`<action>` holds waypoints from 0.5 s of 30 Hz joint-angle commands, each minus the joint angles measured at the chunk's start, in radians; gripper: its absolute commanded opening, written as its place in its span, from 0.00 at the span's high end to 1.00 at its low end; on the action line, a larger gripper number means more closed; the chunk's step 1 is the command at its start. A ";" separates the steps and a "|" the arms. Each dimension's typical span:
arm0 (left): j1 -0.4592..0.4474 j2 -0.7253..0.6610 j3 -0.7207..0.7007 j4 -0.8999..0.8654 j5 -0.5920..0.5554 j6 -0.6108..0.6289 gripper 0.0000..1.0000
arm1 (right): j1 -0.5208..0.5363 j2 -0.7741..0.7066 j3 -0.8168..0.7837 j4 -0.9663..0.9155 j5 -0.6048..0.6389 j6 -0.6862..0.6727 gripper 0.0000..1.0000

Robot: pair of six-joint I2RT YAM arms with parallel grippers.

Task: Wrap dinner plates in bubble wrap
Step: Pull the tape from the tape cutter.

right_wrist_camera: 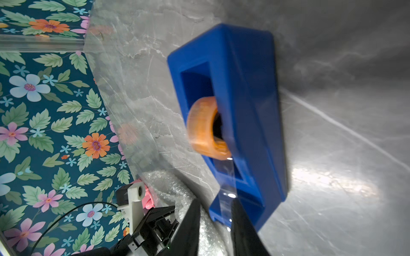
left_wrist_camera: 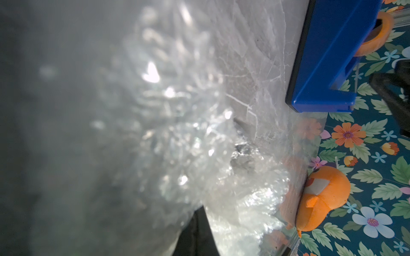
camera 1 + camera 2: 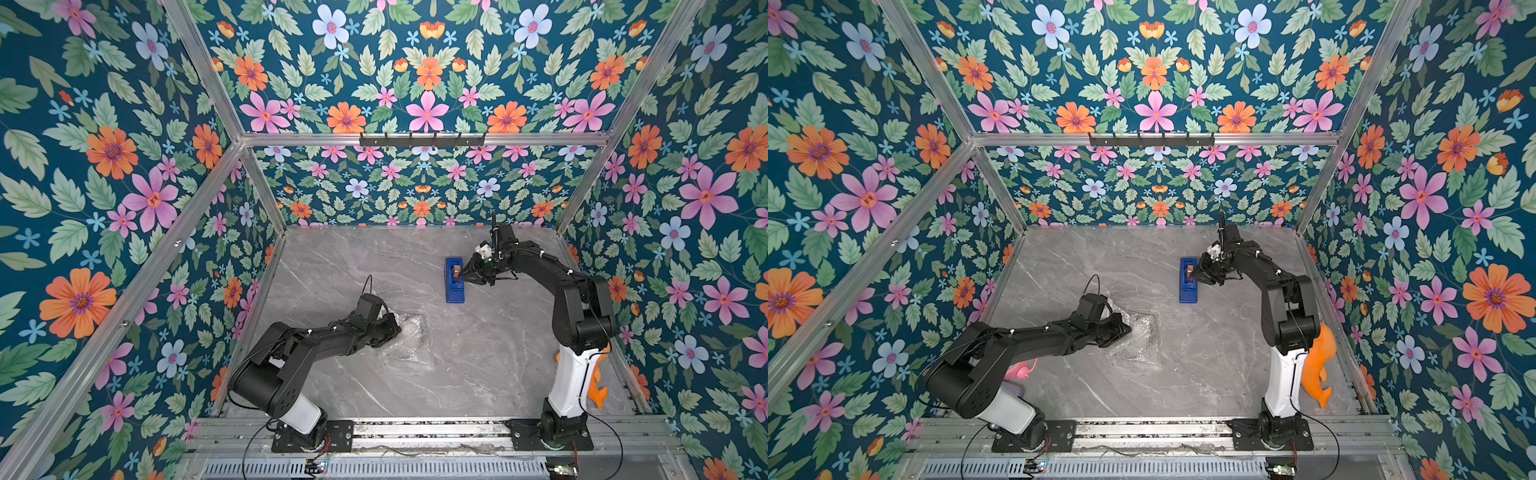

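Observation:
The bubble wrap (image 3: 411,338) (image 3: 1144,336) lies bunched in a clear, glinting heap on the left half of the marble table. The dinner plates are hidden; I cannot make one out under the wrap. My left gripper (image 3: 395,330) (image 3: 1126,330) is shut at the heap's left edge. In the left wrist view wrap (image 2: 177,133) drapes over its black tip (image 2: 199,212). My right gripper (image 3: 465,277) (image 1: 216,204) stands at the blue tape dispenser (image 3: 454,286) (image 1: 248,99), jaws a little apart. The clear strip from the orange tape roll (image 1: 204,128) runs between them.
An orange whale toy (image 3: 1316,365) (image 2: 321,195) lies against the right wall behind the right arm's base. Something pink (image 3: 1019,370) sits by the left wall behind the left arm. Flowered walls close in the grey marble table (image 3: 478,365) on three sides.

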 commanded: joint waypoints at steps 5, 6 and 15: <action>-0.001 0.001 -0.005 -0.033 -0.009 0.011 1.00 | 0.002 0.027 -0.010 0.011 -0.021 -0.018 0.71; -0.001 0.001 -0.005 -0.033 -0.009 0.012 1.00 | 0.002 0.031 -0.010 0.018 -0.032 -0.018 0.71; -0.001 0.002 -0.016 -0.027 -0.012 0.007 1.00 | 0.002 0.056 -0.017 0.043 -0.072 -0.011 0.77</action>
